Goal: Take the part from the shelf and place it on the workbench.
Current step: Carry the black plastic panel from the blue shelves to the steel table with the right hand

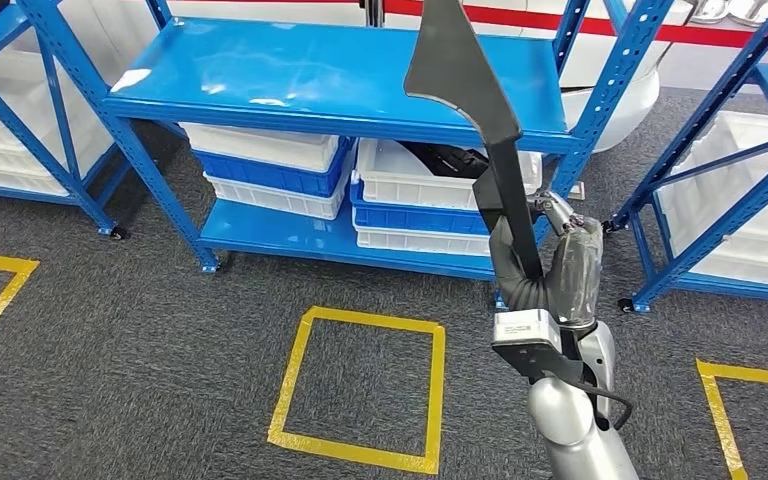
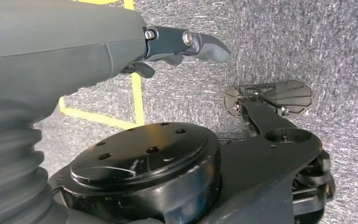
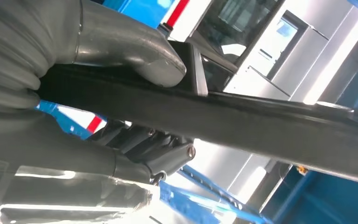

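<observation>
A long black part (image 1: 480,110) with a broad pointed upper end stands nearly upright in my right hand (image 1: 560,262), in front of the blue shelf (image 1: 330,80). My right hand grips its lower shaft. In the right wrist view the thumb (image 3: 135,56) presses over the dark bar (image 3: 242,123) and the darker fingers (image 3: 154,149) curl under it. My left hand (image 2: 121,42) hangs over the grey carpet, its dark fingers (image 2: 191,44) extended and holding nothing.
White and blue bins (image 1: 430,190) fill the shelf's lower level; one holds dark parts. More blue racks with white bins stand at left (image 1: 10,120) and right (image 1: 730,190). Yellow tape squares (image 1: 360,385) mark the grey carpet in front.
</observation>
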